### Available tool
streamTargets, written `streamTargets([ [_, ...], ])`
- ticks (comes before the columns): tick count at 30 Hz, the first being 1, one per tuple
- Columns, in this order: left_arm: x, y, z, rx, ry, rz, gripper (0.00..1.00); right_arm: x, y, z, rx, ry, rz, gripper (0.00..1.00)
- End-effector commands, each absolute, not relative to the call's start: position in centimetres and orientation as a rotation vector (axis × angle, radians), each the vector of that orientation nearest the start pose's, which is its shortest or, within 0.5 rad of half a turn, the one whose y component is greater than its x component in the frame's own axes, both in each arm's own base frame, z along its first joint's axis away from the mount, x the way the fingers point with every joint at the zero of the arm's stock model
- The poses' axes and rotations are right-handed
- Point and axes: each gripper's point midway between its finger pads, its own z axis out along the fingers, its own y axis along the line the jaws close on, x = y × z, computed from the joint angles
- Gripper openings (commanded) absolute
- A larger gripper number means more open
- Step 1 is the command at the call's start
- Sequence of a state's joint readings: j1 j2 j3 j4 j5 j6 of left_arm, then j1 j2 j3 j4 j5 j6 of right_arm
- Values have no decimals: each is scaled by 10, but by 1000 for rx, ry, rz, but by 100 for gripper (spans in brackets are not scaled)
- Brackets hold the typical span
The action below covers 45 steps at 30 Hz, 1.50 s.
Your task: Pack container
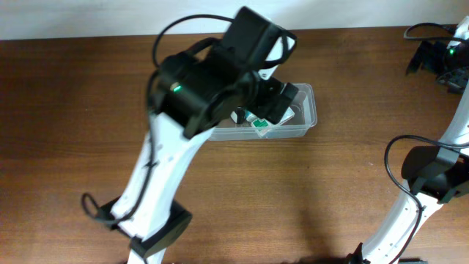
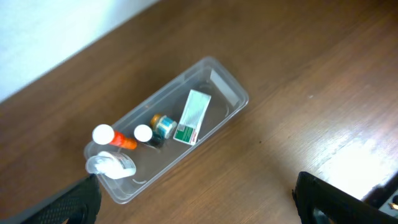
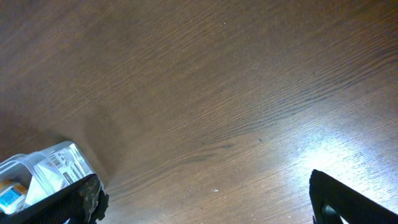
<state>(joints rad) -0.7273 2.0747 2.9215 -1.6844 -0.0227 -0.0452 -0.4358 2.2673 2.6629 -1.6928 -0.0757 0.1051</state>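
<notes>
On my table point(image 2: 323, 68) sits the container point(image 2: 231, 93), right below my left gripper point(image 2: 196, 204). Inside it, the box point(image 2: 193, 116) lies about midway, and the small bottles point(image 2: 163, 126) sit just beside it (crowded toward one end).

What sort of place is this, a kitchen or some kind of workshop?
Probably a robotics lab or test bench: a white left arm and right arm trailing cables stand at a wooden table, which holds a clear container of small bottles and a box.
</notes>
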Motion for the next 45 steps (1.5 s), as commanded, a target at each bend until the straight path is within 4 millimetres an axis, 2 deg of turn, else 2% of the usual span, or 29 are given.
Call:
streamTargets([
  [1, 296, -258, 420, 791, 2233, -357, 99, 416, -179, 243, 750, 2735, 27, 98],
  [5, 269, -234, 413, 761, 2316, -351, 99, 416, -179, 243, 750, 2735, 27, 98],
  [8, 250, -210, 393, 710, 2418, -298, 100, 416, -179, 243, 750, 2735, 27, 98],
  [11, 239, -184, 373, 591, 2503, -200, 99, 416, -179, 243, 750, 2735, 27, 99],
  [16, 219, -159, 342, 501, 2572, -156, 99, 416, -179, 243, 750, 2735, 27, 98],
  [19, 207, -147, 328, 471, 2556, -168, 99, 416, -179, 243, 750, 2735, 27, 98],
  [22, 202, -142, 318, 416, 2522, -208, 99, 416, -179, 243, 750, 2735, 27, 98],
  [23, 198, -138, 309, 411, 2512, -215, 99, 416, -179, 243, 750, 2735, 27, 98],
  [29, 186, -133, 292, 433, 2559, -218, 99, 416, -179, 243, 750, 2735, 27, 98],
  [39, 191, -132, 285, 428, 2571, -169, 99, 416, -179, 243, 750, 2735, 27, 98],
  [45, 201, -124, 249, 447, 2631, -14, 100, 416, -179, 243, 750, 2735, 27, 98],
])
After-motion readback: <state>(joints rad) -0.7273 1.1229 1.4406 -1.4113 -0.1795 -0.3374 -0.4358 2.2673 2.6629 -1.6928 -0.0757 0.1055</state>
